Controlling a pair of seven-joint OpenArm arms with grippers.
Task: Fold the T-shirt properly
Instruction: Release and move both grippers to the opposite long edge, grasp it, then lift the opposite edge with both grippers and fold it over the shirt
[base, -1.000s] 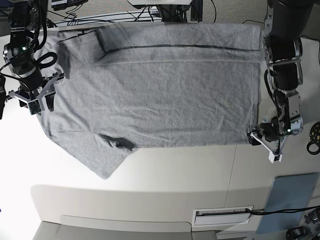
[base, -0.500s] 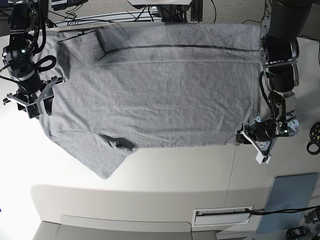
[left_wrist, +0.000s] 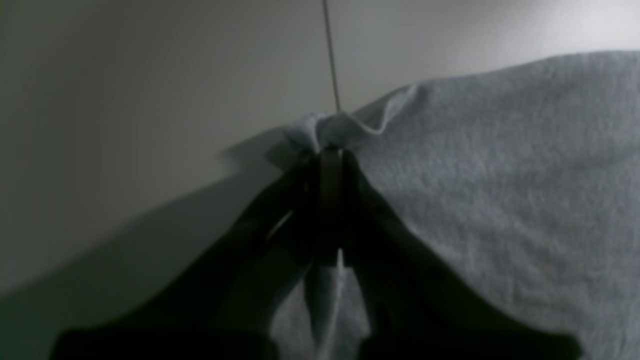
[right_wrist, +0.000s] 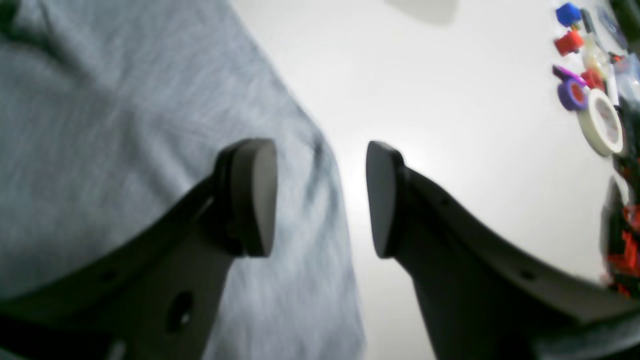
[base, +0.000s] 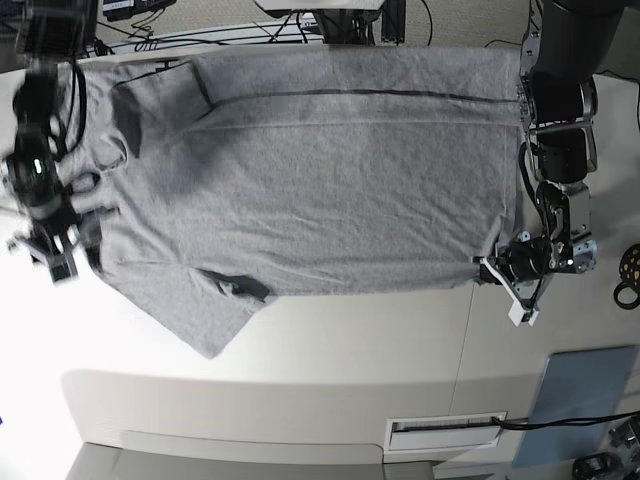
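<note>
With the left hand (left_wrist: 330, 155) pinched tight on a hem corner of the grey T-shirt (base: 320, 180) spread across the desk (base: 330, 350), the half-open right hand (right_wrist: 320, 197) should straddle the edge fully before closing.

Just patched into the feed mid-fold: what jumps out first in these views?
The grey T-shirt dominates, spread flat across the table with one sleeve trailing off its lower left. The left gripper is shut on the shirt's hem corner at the base view's right, bunching the cloth. The right gripper hangs open at the shirt's opposite edge, one of its fingers over cloth and the other over bare table.
</note>
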